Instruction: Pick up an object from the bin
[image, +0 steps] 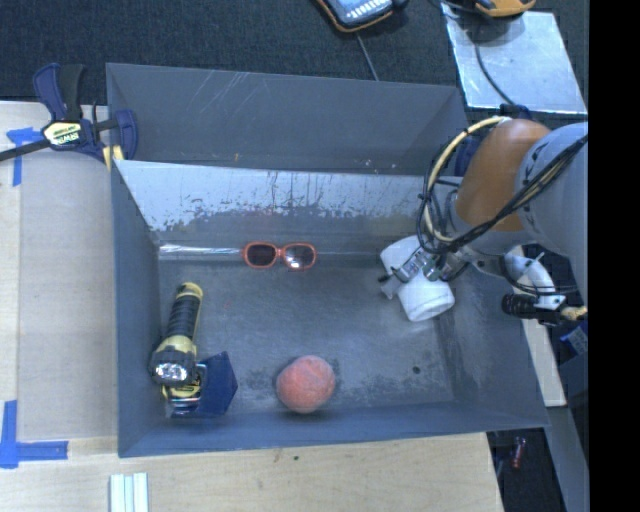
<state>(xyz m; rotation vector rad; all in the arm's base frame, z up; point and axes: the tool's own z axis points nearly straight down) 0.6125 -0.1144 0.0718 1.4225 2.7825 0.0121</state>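
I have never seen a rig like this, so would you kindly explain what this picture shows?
A single camera looks down into a grey metal bin from above and a little to one side. The machine is a robot arm, with an orange cover and cables, that reaches in from the picture's right. Its job is to pick one thing out of the bin. At its end is the gripper, over the right part of the bin floor, near the back wall. On the floor lie red-framed sunglasses at the back, a yellow and black flashlight on the left with a small blue thing beside its head, and a reddish ball at the front. I cannot make out anything held.
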